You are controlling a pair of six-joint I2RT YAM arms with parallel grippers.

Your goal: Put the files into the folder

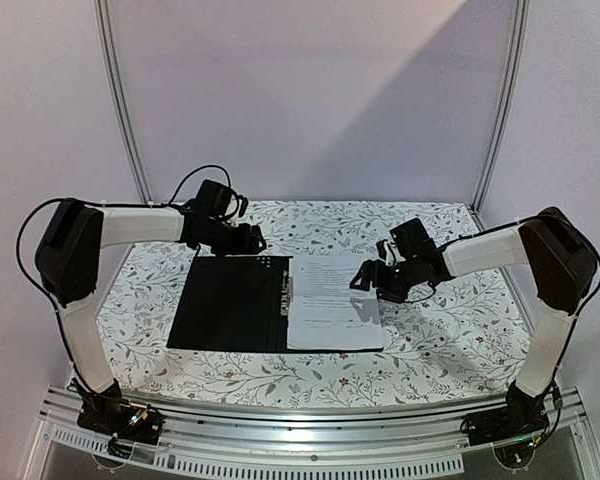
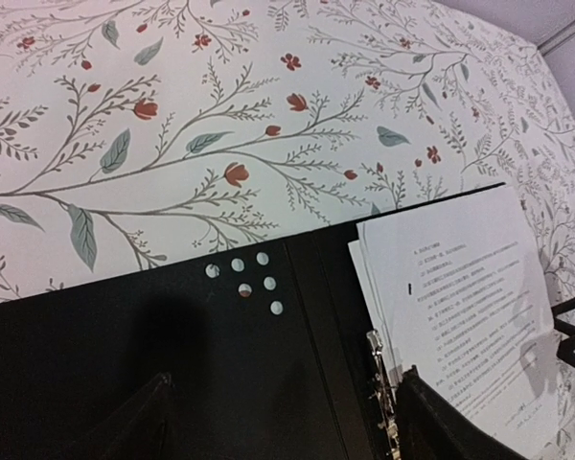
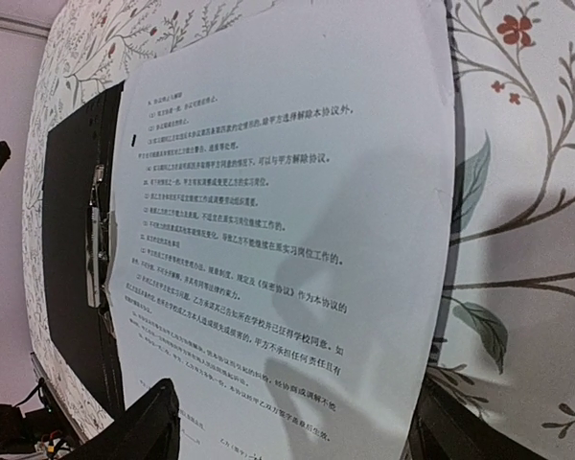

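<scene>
The folder [image 1: 230,305] lies open on the table, black inside up, with a metal clip [image 1: 288,290] along its spine. White files [image 1: 335,300] with fine black text lie stacked on its right half. My left gripper [image 1: 255,240] is open and empty over the folder's far edge. In the left wrist view its fingers [image 2: 125,426] straddle the black left flap [image 2: 172,335] and the clip [image 2: 383,393]. My right gripper [image 1: 370,280] is open and empty above the files' right side. In the right wrist view the top sheet [image 3: 278,192] fills the space between the fingers [image 3: 144,426]. No colour leaflet shows.
A floral tablecloth [image 1: 430,330] covers the table around the folder. White booth walls and metal posts [image 1: 120,100] stand at the back. A metal rail [image 1: 310,440] runs along the near edge by the arm bases.
</scene>
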